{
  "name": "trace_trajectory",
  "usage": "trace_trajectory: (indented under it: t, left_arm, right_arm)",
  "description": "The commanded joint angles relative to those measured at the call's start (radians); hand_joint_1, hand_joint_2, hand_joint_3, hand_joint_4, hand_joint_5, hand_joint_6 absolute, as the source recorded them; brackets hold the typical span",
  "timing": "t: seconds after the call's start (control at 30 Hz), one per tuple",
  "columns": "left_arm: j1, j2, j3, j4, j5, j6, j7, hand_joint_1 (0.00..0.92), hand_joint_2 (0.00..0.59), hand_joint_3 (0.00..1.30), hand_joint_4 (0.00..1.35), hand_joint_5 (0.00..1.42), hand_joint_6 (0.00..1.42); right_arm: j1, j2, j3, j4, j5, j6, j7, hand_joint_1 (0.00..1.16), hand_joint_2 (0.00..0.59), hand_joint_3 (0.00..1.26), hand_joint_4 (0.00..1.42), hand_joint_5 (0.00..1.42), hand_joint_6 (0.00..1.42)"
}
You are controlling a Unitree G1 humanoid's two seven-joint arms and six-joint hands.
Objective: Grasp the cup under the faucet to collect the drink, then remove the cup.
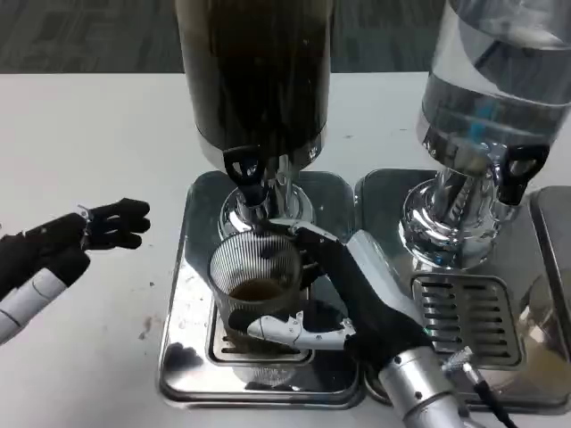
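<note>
The right hand (343,299) holds the cup (257,290): its fingers (294,332) are wrapped around the ribbed glass wall, some low across the front and others behind, so the grip is closed on the cup. The cup stands upright on the tray (183,357) of the dark dispenser (254,76), directly under the faucet (247,183) with its black lever. Inside the cup there is a shallow layer of brown drink at the bottom, so I judge that the collecting step is in progress and far from full; I cannot tell if liquid is running at this moment. The left hand (62,245) waits over the desk (80,152), well apart from the tray, with its fingers loosely apart and holding nothing. The next move probably calls for keeping the cup steady under the faucet until enough drink is in, then lifting it a little and drawing it toward the robot without tilting, because the glass is open on top. Beside it stands a 2nd dispenser (491,98) with clear liquid, on its own tray (393,192).
</note>
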Motion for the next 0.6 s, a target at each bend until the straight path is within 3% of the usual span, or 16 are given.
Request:
trace_trajectory:
  t: [0.03, 0.6]
  left_arm:
    - [-0.013, 0.018, -0.010, 0.014, 0.002, 0.001, -0.008, 0.000, 0.123, 0.25, 0.25, 0.27, 0.20]
    - [-0.044, 0.017, -0.029, 0.049, 0.001, -0.005, -0.016, 0.000, 0.125, 0.25, 0.25, 0.28, 0.21]
  right_arm:
    - [0.018, 0.004, -0.015, -0.030, 0.011, -0.029, -0.027, 0.77, 0.209, 0.36, 0.46, 0.55, 0.58]
    - [0.103, -0.019, -0.080, -0.164, 0.017, 0.002, -0.011, 0.77, 0.212, 0.37, 0.47, 0.57, 0.60]
